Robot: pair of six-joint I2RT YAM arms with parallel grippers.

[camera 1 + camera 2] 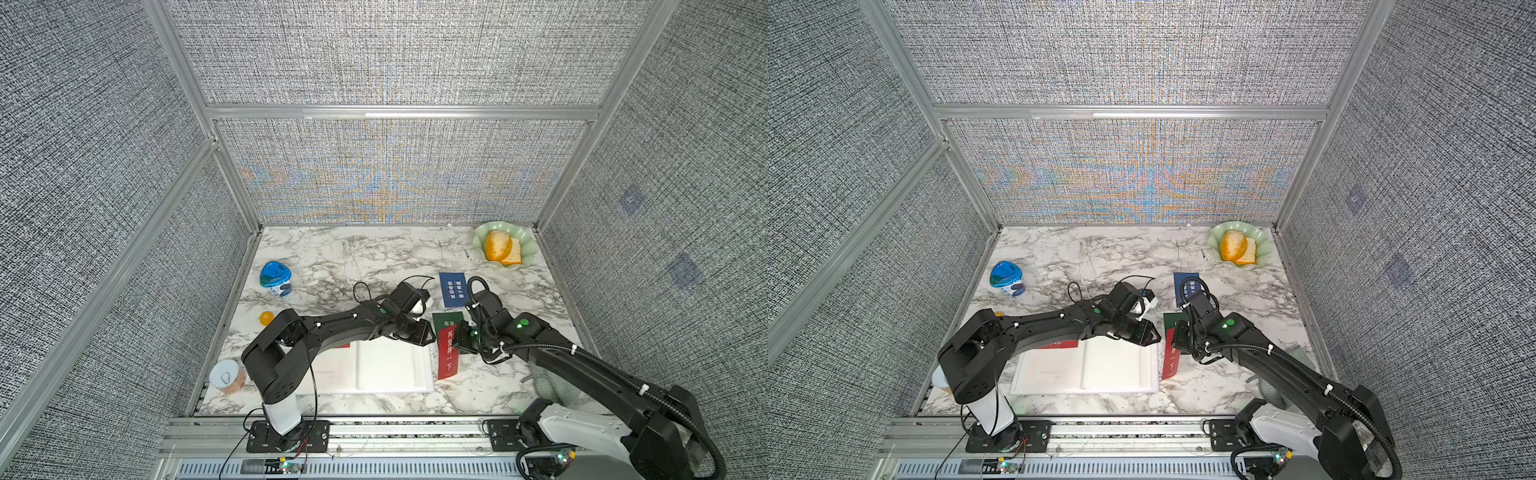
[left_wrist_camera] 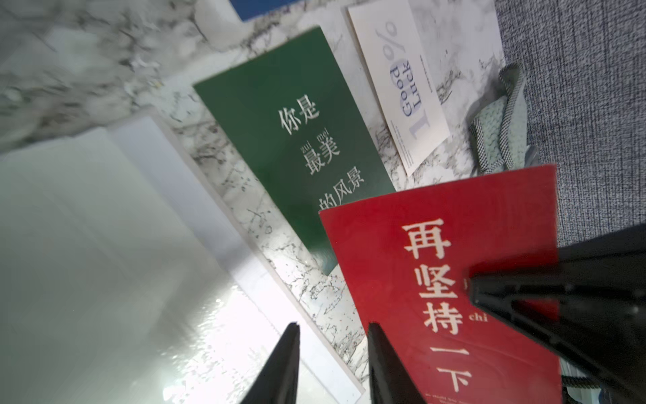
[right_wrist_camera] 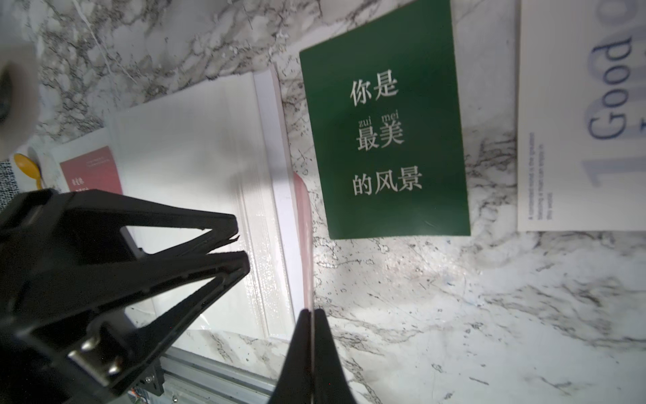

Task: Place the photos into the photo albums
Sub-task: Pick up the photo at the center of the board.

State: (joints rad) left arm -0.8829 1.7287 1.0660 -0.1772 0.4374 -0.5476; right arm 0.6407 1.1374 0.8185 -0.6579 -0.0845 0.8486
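Observation:
The photo album (image 1: 386, 368) lies open on the marble table, white pages up, also seen in the right wrist view (image 3: 192, 168). My right gripper (image 3: 311, 311) is shut on a red photo (image 1: 448, 355) and holds it on edge beside the album's right side. My left gripper (image 2: 334, 327) is open over the album's right edge, next to the red photo (image 2: 447, 273), with nothing between its fingers. A green photo (image 2: 297, 140), a white "Good Luck" photo (image 2: 402, 87) and a blue photo (image 1: 452, 289) lie flat on the table. Another red photo (image 3: 91, 171) shows on the album's left page.
A blue-lidded cup (image 1: 276, 278) and an orange spoon (image 1: 266, 318) sit at the left. A tin can (image 1: 226, 376) stands near the left arm's base. A green dish (image 1: 482, 239) with food is at the back right. A folded cloth (image 2: 503, 122) lies at the right wall.

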